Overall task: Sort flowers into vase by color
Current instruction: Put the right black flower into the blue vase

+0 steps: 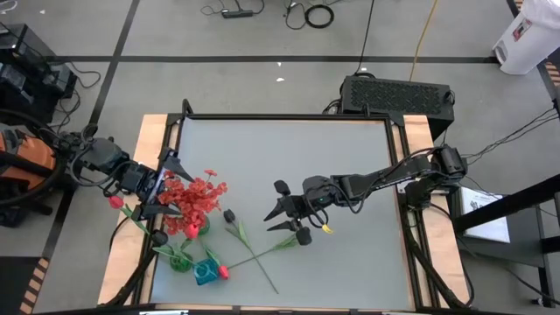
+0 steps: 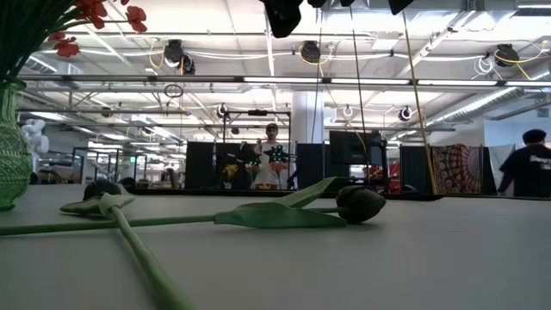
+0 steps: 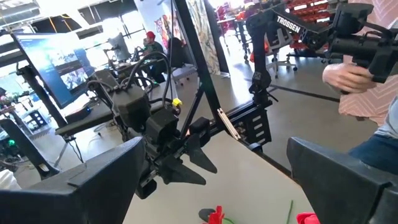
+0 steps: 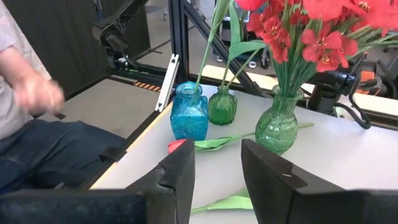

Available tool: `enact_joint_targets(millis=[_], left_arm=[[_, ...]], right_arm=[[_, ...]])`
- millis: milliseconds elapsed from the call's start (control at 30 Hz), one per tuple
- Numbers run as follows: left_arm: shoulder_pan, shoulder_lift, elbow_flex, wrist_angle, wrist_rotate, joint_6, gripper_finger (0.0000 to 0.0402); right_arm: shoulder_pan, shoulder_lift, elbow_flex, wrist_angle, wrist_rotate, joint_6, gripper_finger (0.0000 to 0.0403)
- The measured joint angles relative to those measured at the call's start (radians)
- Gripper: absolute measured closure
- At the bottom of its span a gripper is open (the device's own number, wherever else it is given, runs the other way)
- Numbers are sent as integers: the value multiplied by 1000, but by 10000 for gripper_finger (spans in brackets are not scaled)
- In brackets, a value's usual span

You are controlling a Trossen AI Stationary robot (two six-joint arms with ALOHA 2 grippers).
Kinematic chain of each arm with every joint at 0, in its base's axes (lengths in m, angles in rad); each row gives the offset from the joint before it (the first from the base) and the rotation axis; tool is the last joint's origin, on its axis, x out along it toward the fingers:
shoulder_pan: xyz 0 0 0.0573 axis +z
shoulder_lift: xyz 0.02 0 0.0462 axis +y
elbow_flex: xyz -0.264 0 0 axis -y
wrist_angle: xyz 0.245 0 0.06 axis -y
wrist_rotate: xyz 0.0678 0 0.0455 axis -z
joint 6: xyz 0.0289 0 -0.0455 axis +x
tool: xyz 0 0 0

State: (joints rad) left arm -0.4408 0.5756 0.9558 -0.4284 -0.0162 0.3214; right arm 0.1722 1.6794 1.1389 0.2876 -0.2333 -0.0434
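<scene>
The left gripper [image 1: 171, 185] hangs at the bench's [image 1: 350, 219] left edge with its jaws spread wide and empty, right beside the frilly red flowers [image 1: 197, 197]. These flowers stand in the large green vase [image 4: 278, 127].

Near that vase, toward the front edge of the bench, stand a small green vase [image 4: 222, 107] and a blue vase [image 4: 189, 114]. Each of the two carries a green stem; their blooms lie out of frame in the right wrist view. A red-pink bud [image 1: 224, 272] lies on the bench just beside the blue vase.

Toward the middle of the bench, two black-bud flowers [image 1: 229, 215] lie flat with their stems crossed. One of the two buds lies below the right gripper's body, behind its tips.

The right gripper [image 1: 282, 215] hovers above the bench centre. Its jaws stand narrowly apart and hold nothing.

The word "TROSSEN" is readable on an arm in the background in the left wrist view.
</scene>
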Motion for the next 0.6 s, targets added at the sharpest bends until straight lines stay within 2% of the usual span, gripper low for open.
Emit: enact_joint_targets(millis=[333,600], left_arm=[[0,0,0,0,0,0,4],[0,0,0,0,0,0,4]], right_arm=[[0,0,0,-3,0,79,280],[0,0,0,-86,-5,91,280]])
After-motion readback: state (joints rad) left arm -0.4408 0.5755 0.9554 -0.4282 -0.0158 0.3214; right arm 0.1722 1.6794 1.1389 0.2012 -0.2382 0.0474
